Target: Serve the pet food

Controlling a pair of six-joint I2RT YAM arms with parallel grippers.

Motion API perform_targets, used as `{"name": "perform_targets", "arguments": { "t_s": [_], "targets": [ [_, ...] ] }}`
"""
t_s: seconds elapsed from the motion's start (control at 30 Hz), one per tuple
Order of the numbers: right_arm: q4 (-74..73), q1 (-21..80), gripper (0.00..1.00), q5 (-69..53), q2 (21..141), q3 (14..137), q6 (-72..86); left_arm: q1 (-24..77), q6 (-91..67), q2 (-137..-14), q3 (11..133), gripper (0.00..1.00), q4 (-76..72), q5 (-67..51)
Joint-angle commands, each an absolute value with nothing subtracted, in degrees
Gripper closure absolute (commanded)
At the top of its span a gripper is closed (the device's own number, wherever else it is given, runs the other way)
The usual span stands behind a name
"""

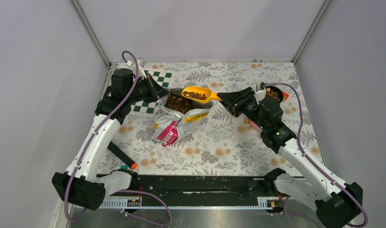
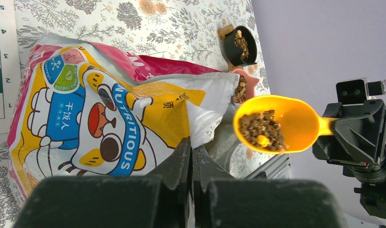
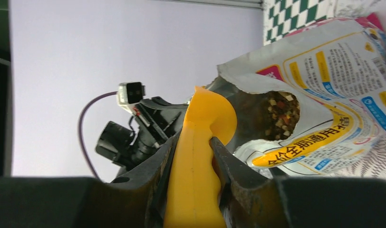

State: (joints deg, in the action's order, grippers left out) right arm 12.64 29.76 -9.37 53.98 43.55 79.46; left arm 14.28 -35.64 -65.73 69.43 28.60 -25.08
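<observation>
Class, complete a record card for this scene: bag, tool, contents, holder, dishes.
Bag: yellow cat-food bag, open, rim pinched by left gripper
Tool: yellow scoop, lifted beside the bag's mouth
Contents: brown kibble
Holder: right gripper, jaws closed on the handle
Dishes: black bowl holding kibble; pink dish beside it

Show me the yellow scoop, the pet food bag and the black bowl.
yellow scoop (image 2: 299, 121), left wrist view, bare inside of its bowl
pet food bag (image 2: 101, 123), left wrist view, printed cartoon cat
black bowl (image 2: 230, 51), left wrist view, side wall
</observation>
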Motion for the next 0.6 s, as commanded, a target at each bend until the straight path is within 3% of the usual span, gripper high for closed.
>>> {"name": "perform_targets", "arguments": {
  "t_s": [0.0, 0.33, 0.57],
  "targets": [
    [24.0, 29.1, 1.0, -5.7, 49.2, 38.7, 84.7, 14.3, -36.3, -64.0, 71.7, 1.0, 25.4, -27.4],
    [22.6, 26.7, 1.0, 1.3, 42.4, 34.9, 81.6, 14.3, -36.4, -64.0, 71.5, 1.0, 25.5, -27.4],
    [18.7, 18.5, 1.0, 1.1, 39.7, 32.1, 79.2, 14.3, -36.1, -64.0, 70.9, 1.0, 25.5, -27.4]
  ]
}}
